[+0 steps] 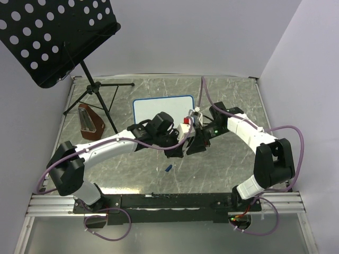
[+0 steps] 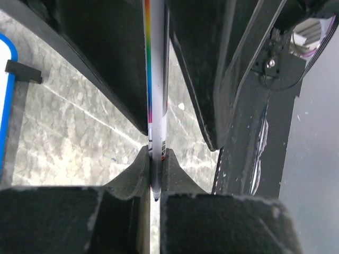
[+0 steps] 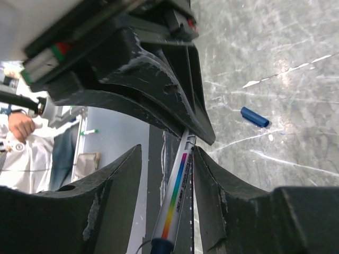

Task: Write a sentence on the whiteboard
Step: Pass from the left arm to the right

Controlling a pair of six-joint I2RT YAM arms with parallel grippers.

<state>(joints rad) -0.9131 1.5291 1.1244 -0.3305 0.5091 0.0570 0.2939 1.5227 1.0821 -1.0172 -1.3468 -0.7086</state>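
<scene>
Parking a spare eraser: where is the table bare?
Bare: grey marbled tabletop from the small blue cap to the near edge, and right of the blue-framed whiteboard. Crowded: the centre, where left hand and right hand meet around the rainbow-striped marker, and the black music stand's tripod, far left.

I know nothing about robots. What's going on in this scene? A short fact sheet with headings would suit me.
left gripper: shut on the marker
right gripper: jaws apart either side of the same marker, with a gap showing on one side
cap: blue, lying loose on the table
whiteboard: beyond the grippers; the visible part is blank and the rest is hidden by the arms
sentence: no writing seen
also there: music stand, brown object
</scene>
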